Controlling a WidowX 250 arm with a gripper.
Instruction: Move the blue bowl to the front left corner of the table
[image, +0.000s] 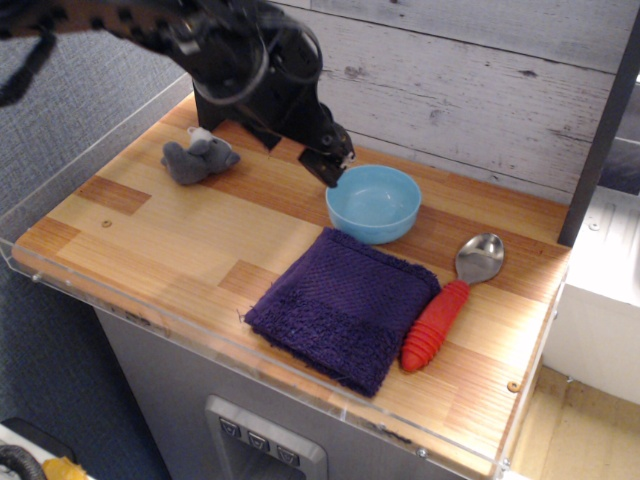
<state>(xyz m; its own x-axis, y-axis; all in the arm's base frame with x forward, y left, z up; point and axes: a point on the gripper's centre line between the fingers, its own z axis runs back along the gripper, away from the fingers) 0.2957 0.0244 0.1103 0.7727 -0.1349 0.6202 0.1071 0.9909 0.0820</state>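
The blue bowl (373, 203) stands upright and empty on the wooden table (170, 235), at the back middle, just behind the purple towel. My black gripper (333, 166) hangs just above the bowl's left rim, reaching in from the upper left. Its fingertips point down and right toward the rim. I cannot tell from this view whether its jaws are open or shut, and it holds nothing that I can see.
A purple towel (343, 305) lies folded in front of the bowl. A spoon with a red handle (445, 310) lies to the towel's right. A small grey plush toy (199, 158) sits at the back left. A clear acrylic rim (90, 285) edges the table.
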